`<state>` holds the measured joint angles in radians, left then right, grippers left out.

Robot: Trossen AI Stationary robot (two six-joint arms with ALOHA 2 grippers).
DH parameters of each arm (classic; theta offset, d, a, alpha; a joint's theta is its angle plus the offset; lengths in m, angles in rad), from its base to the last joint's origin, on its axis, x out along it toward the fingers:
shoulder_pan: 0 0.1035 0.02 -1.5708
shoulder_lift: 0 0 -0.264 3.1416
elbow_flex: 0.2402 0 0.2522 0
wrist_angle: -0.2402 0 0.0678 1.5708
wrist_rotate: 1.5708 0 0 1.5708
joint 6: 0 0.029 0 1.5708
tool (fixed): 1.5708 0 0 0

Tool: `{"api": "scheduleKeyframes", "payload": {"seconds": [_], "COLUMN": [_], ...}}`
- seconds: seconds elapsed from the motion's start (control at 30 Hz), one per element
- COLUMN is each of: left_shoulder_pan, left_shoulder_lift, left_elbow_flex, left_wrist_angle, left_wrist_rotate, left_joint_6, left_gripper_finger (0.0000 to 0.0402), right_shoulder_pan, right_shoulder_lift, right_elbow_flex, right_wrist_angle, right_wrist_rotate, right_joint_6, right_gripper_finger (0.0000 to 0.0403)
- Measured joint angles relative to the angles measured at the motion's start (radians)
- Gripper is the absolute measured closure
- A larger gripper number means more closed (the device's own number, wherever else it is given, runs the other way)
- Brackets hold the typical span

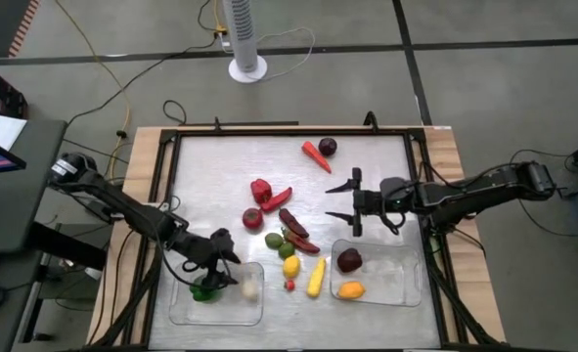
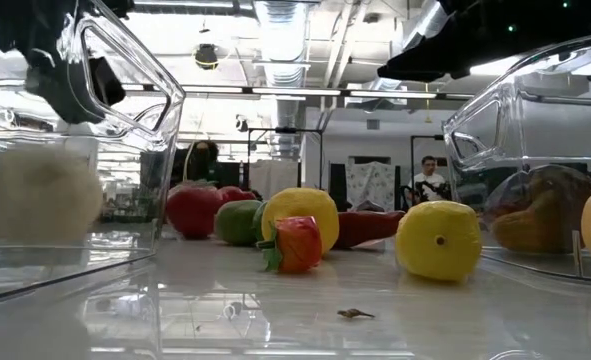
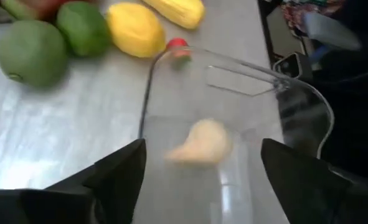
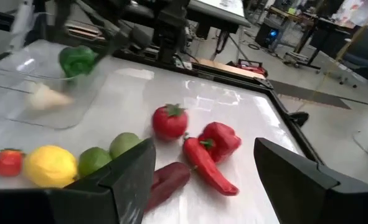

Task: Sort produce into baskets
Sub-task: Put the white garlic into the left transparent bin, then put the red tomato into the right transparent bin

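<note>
My left gripper (image 1: 232, 266) is open above the left clear tray (image 1: 186, 311), which holds a green pepper (image 1: 207, 289). In the left wrist view a pale garlic (image 3: 202, 143), just let go, is dropping to the tray floor between and beyond my open fingers (image 3: 124, 177). My right gripper (image 1: 342, 202) is open and empty above the table's middle, right of the loose produce. The right tray (image 1: 396, 293) holds a dark plum (image 1: 349, 259) and an orange fruit (image 1: 351, 289).
Loose on the table: a carrot (image 1: 315, 154) and plum (image 1: 328, 147) at the far side; a red pepper (image 1: 260, 190), chilli (image 1: 277, 199), tomato (image 1: 253, 218), limes (image 1: 274, 238), lemon (image 1: 290, 265) and corn (image 1: 316, 278) between the trays. A black frame (image 1: 166, 176) rims the table.
</note>
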<state>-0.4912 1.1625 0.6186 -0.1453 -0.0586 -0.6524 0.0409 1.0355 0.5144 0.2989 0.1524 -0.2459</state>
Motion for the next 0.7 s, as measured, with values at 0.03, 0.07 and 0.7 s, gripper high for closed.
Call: {"api": "scheduleKeyframes", "payload": {"seconds": [0.03,0.07,0.7], "left_shoulder_pan": [0.003,0.011,0.342], "left_shoulder_lift": [0.000,-0.001,0.037], "left_elbow_flex": [0.000,0.000,-0.001], "left_wrist_angle": [0.001,0.000,-0.015], "left_wrist_rotate": [-0.021,-0.054,-0.340], "left_joint_6": [0.010,0.023,0.369], "left_gripper_finger": [0.0090,0.0088,0.0053], "right_shoulder_pan": [-0.007,-0.014,-0.033], "right_shoulder_lift": [0.000,0.000,0.000], "right_elbow_flex": [0.000,0.000,0.000], "right_wrist_angle": [0.000,0.002,-0.002], "right_wrist_rotate": [0.000,0.000,-0.047], "right_joint_6": [0.000,0.000,0.028], "right_gripper_finger": [0.0106,0.0106,0.0106]}}
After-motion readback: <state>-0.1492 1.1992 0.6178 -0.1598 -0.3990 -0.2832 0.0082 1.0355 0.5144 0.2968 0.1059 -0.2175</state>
